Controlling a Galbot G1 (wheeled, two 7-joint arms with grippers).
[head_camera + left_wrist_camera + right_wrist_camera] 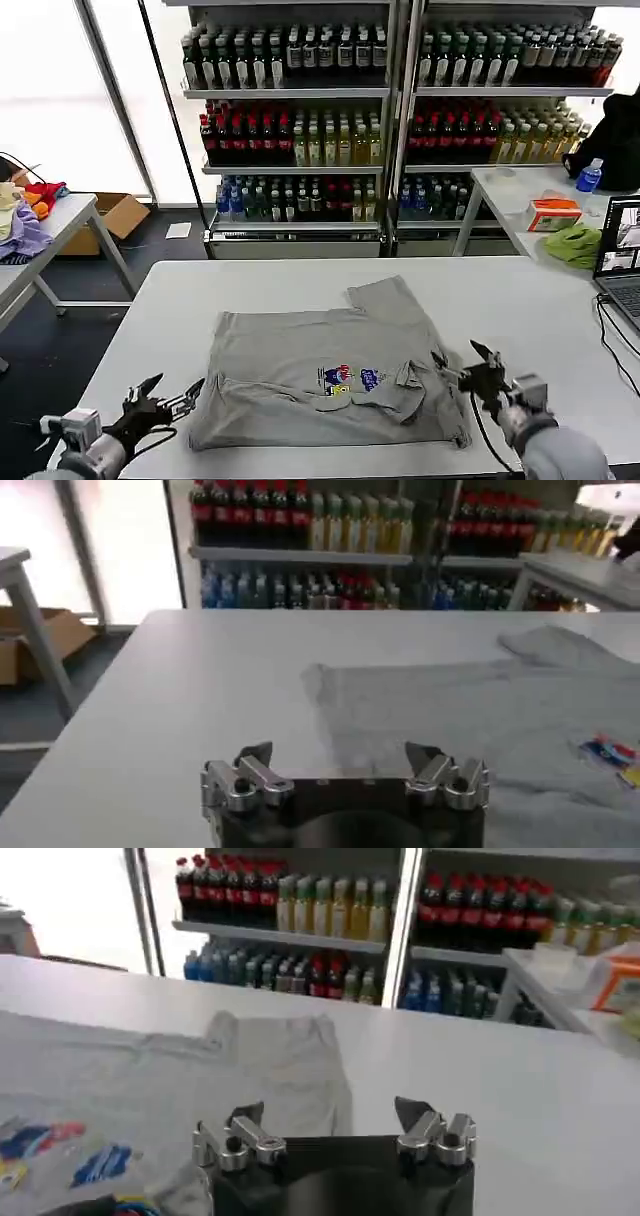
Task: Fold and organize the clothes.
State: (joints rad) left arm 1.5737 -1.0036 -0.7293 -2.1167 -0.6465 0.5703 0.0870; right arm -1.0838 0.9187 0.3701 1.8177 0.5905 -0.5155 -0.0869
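1. White table [200,290], bearing the shirt at its middle.
2. Grey T-shirt [300,370], partly folded, lying flat, print [350,380] facing up.
3. Right gripper [462,368] at the shirt's right edge, fingers apart, empty.
4. Left gripper [172,394] just beside the shirt's near-left corner, fingers apart, empty.

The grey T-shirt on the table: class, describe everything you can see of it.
The grey T-shirt is soft, light grey fabric lying flat but wrinkled on the white table, partly folded into a rough rectangle. One sleeve sticks out toward the far side. A small multicoloured print shows near its right part, beside a folded-over flap. The left gripper and right gripper sit at its left and right edges, jaws open, holding nothing.
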